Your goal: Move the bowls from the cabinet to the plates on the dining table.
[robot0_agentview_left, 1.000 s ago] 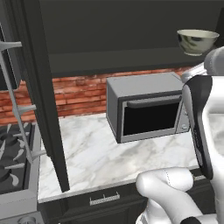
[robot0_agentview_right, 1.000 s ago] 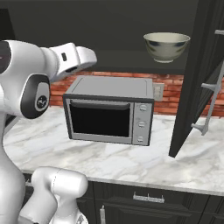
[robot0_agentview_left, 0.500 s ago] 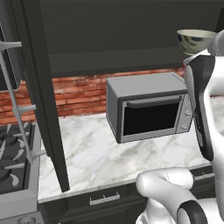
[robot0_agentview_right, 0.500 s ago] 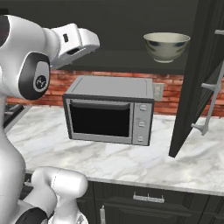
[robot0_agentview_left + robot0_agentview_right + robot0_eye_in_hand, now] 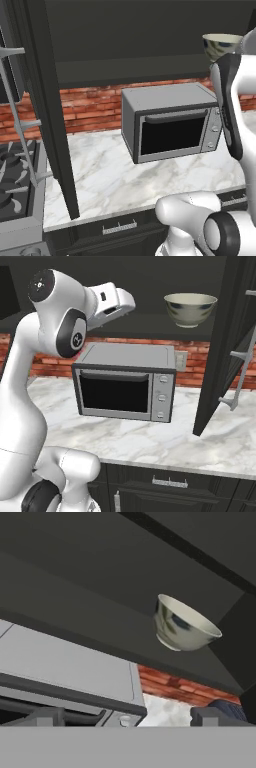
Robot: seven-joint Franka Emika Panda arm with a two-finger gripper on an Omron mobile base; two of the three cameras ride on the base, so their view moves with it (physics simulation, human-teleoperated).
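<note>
Brick-backed counter, microwave (image 5: 125, 381) parked on it; above it the arm's hand has swung up toward the cabinet (image 5: 150, 276) shelf. Gripper (image 5: 125, 718) spread wide, holding nothing, so the grey-green bowl (image 5: 190, 309) looks next.

The robot's white arm (image 5: 235, 100) is covering the right part of the bowl (image 5: 220, 46) in the left base view. The open cabinet door (image 5: 240, 331) is running off the right base view's top edge — its handle (image 5: 242, 353) is getting cropped too.

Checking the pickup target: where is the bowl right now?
The bowl sits on the open cabinet's bottom shelf, above and right of the microwave in the right base view.
</note>
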